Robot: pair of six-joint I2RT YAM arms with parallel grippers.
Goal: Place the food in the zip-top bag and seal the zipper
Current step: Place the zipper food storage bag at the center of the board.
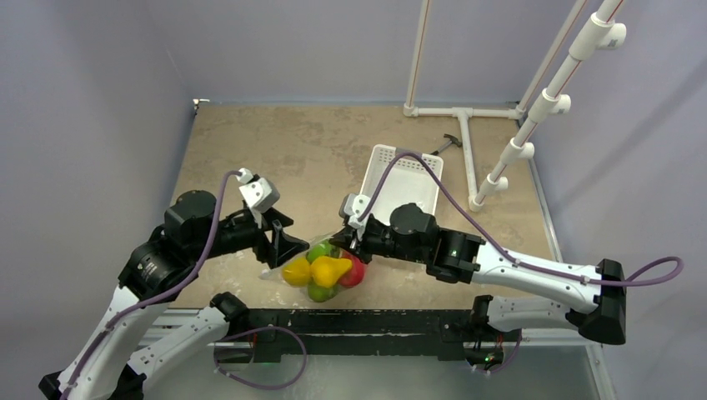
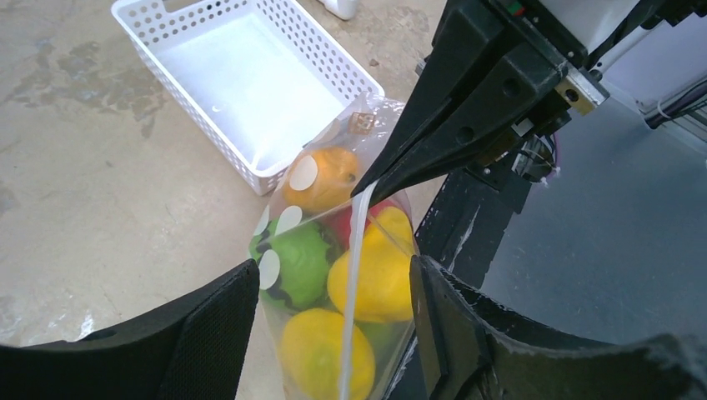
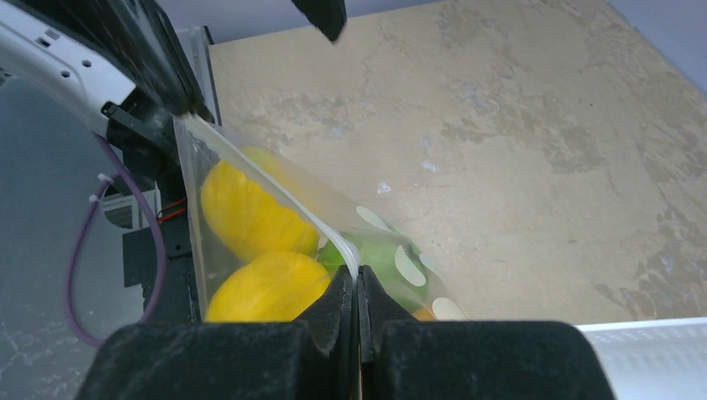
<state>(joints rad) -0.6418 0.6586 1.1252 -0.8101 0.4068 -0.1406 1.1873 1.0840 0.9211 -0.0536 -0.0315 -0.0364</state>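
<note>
Left wrist view: the zipper [image 2: 352,267] runs lengthwise through the wide-open left gripper [image 2: 333,275], up to the right gripper [image 2: 371,185], clamped on its far end.

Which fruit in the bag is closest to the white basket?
The orange one, at the end of the bag beside the basket corner. The green, red and yellow fruits lie farther from it.
</note>
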